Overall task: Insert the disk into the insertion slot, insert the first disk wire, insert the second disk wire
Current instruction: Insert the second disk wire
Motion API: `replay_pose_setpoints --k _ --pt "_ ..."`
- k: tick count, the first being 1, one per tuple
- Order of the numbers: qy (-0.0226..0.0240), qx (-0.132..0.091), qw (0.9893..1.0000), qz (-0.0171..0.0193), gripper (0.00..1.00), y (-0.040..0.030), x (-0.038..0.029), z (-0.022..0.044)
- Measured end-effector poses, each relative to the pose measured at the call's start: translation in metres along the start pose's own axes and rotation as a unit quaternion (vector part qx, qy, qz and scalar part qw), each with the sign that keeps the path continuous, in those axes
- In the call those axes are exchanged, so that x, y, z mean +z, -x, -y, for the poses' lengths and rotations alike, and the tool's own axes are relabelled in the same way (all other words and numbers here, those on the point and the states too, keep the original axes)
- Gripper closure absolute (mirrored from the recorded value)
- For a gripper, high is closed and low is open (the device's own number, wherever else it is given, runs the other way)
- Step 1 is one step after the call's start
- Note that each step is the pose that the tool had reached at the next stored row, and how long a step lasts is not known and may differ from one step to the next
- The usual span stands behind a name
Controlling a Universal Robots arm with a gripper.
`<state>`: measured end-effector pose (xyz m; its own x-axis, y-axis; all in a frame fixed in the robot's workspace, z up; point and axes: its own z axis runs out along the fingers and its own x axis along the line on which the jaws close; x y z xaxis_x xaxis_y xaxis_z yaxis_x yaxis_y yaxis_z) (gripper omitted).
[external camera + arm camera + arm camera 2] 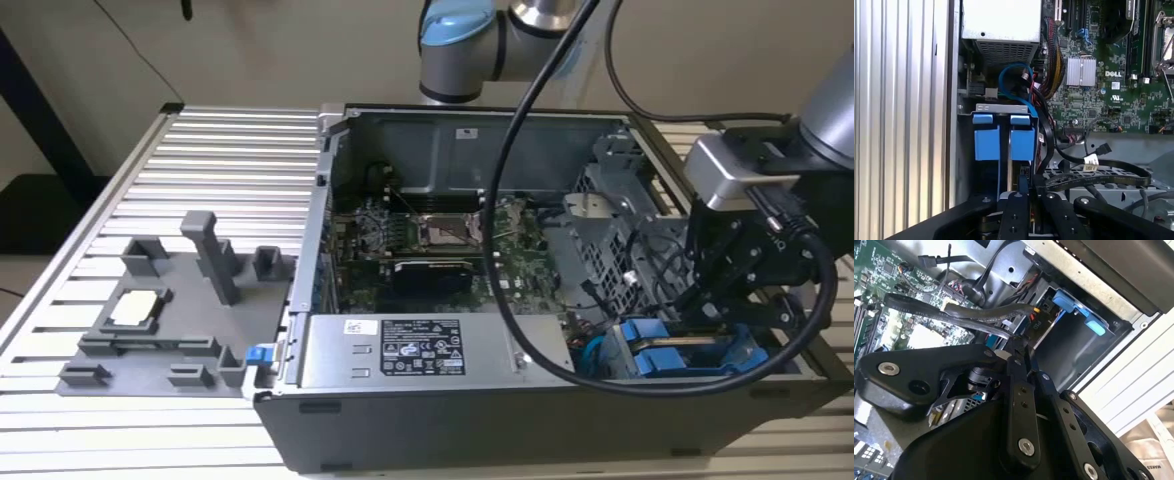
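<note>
one disk (1004,145), seated on edge in the insertion slot (694,352) at lower right of the exterior view; blue carrier tabs face outward, and its long axis appears to run down into the bay. judged rigid, fairly heavy and shock-sensitive; best held by the carrier edges. gripper (1024,192) sits just beside its end, near a black cable (1094,172); its fingers are almost together.
</note>
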<state>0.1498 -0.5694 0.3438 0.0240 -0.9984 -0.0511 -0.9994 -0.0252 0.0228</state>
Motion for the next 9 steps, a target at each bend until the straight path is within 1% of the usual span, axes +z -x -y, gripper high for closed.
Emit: replay_pose_setpoints --k 9 --pt "-0.0007 0.015 0.9999 0.0004 0.84 -0.0002 0.0041 0.0002"
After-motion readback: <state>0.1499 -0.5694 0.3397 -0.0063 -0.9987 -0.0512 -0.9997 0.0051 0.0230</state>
